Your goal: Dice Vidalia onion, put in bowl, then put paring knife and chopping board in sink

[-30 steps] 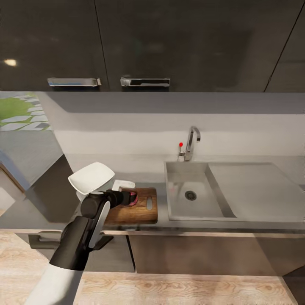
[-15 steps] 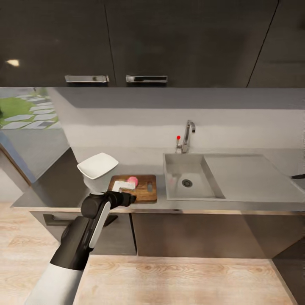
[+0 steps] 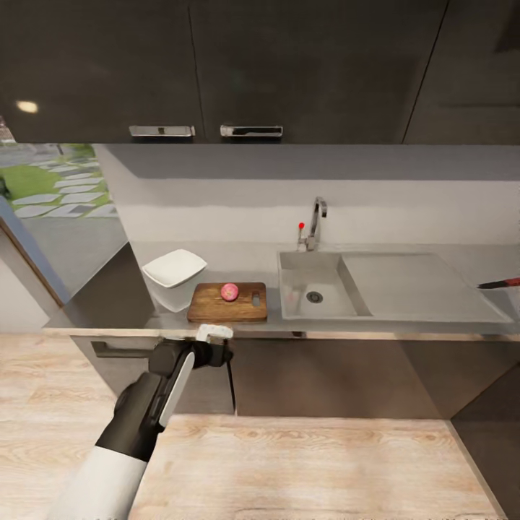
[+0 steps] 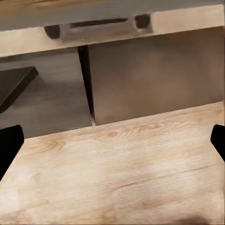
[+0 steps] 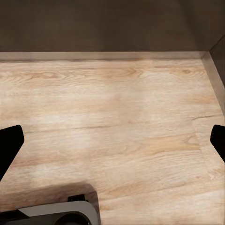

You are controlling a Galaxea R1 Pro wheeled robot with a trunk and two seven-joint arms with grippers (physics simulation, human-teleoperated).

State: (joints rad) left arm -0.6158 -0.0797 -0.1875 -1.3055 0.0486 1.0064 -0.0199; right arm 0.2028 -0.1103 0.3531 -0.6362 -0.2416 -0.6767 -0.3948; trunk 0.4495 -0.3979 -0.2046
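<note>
My left arm (image 3: 144, 412): white upper sleeve, then glossy black casing w/ a white stripe along it; black rounded wrist joint, white end block nearest the chopping board (image 3: 227, 302). Fingertips (image 4: 9, 145): black.

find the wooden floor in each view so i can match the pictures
Head view: wooden floor lies in front of the cabinet fronts.
Left wrist view: floor between the open left tool fingertips.
Right wrist view: floor behind the open right tool.
Shared landmark: the dark cabinet fronts meeting the floor.
</note>
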